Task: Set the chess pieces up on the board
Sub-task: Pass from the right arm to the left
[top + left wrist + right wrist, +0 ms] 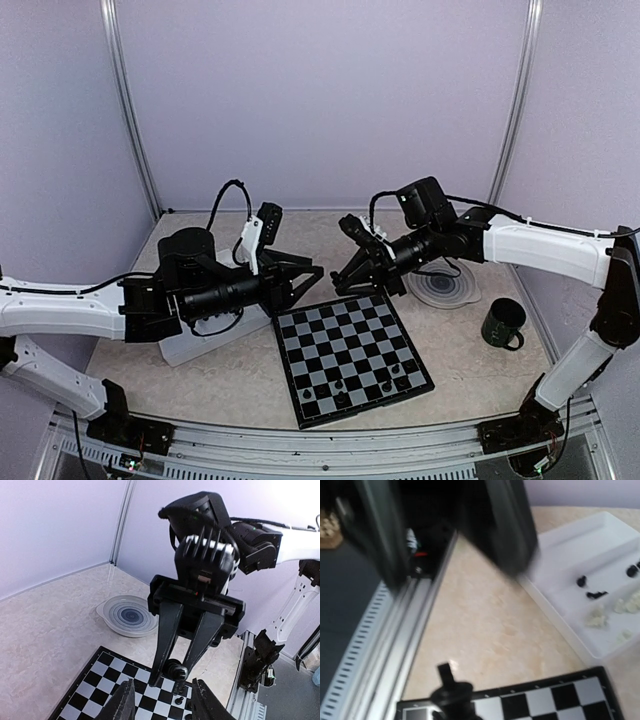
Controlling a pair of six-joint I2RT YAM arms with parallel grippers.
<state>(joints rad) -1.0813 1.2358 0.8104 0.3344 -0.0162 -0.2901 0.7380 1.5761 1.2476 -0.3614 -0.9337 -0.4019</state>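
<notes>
The board (345, 345) lies flat at the table's middle, with a few black chess pieces (388, 381) standing spread along its front edge. My right gripper (340, 282) hangs over the board's far edge. In the left wrist view the right gripper (176, 674) is shut on a black chess piece (177, 671) above the board (120, 687). That piece shows blurred in the right wrist view (451, 694). My left gripper (312, 277) is open and empty, facing the right gripper at close range; its fingers (122, 702) frame the held piece.
A white compartment tray (555, 605) holds loose black pieces (594, 594) and white pieces (597, 617); it lies under the left arm (185, 348). A round grey ringed plate (443, 288) and a dark mug (503, 323) stand right of the board.
</notes>
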